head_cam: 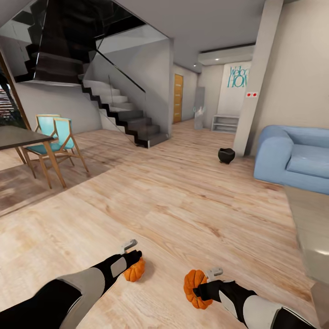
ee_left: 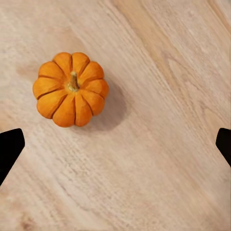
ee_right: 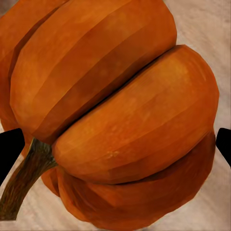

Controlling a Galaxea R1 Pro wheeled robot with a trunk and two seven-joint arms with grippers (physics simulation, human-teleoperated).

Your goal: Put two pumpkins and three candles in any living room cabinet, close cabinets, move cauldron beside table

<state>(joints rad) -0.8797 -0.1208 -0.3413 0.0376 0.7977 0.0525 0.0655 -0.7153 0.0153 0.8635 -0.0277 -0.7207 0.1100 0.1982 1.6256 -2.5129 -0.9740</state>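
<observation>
Two pumpkins are just in front of the robot, one lying on the light wood floor under the left arm, one held up in the right claw.

The left pumpkin (ee_left: 70, 89) is sitting upright on the planks, stem up, casting a soft shadow beside it. The left claw (head_cam: 131, 256) is hanging directly above it; seen along the claw, the two dark fingertips (ee_left: 9, 149) are standing wide apart with bare floor between them, and the pumpkin is lying off the midline, nearer one finger and forward of both. This claw is released and touching nothing.

The right pumpkin (head_cam: 195, 289) is held in the right claw (head_cam: 206, 287), tipped so that its stem (ee_right: 24, 180) is pointing sideways. Along that claw the orange ribs (ee_right: 115, 110) are crowding the whole gap between the fingertips. Whether the fingers are pressing on the rind or merely flanking it cannot be told.

Handling, as a judgement: each pumpkin is probably light, rigid and smooth-skinned, and apt to roll on its rounded belly. The widest ribbed girth is offering the surest hold; the thin stem is not.

Well apart, the black cauldron (head_cam: 226, 155) is standing on the floor near a pillar and the blue sofa (head_cam: 292, 157).
</observation>
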